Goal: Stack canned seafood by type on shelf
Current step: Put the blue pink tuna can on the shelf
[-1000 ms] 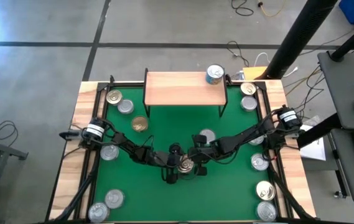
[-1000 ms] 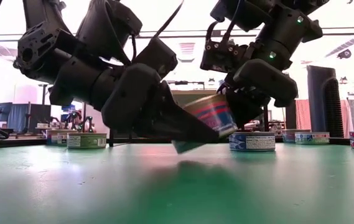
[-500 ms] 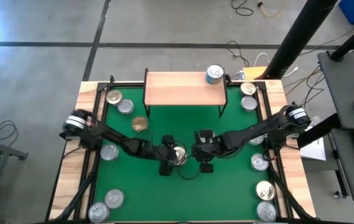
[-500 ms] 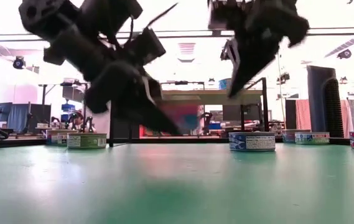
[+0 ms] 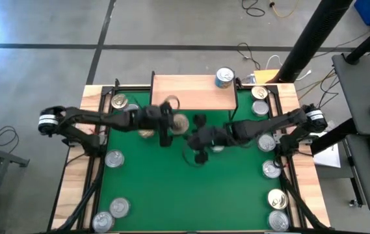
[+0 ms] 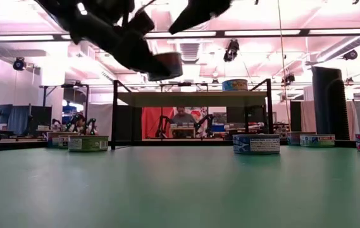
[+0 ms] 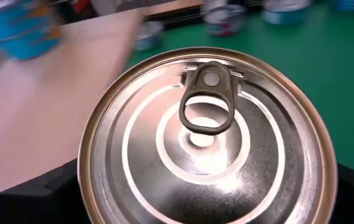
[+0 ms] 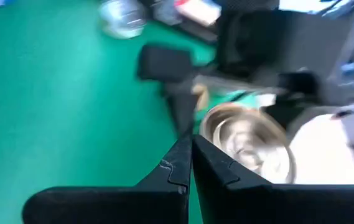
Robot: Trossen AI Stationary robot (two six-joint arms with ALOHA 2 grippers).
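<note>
In my left wrist view the gold-topped can runs past the lower edge and covers my own fingers. The blue can at upper left is a smear, half cut off. In my right wrist view the other arm blurs across the upper right. The low view crops both my arms at the top edge.

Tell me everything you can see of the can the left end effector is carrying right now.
The can is a short round tin with a gold-toned metal top, pressed concentric rings and a pull-tab ring, unopened. The left end effector holds it across its sides, lid up and roughly level. It hangs in the air, clear of the green mat, just in front of the shelf near its left half. Only the dark fingers touch it.
</note>
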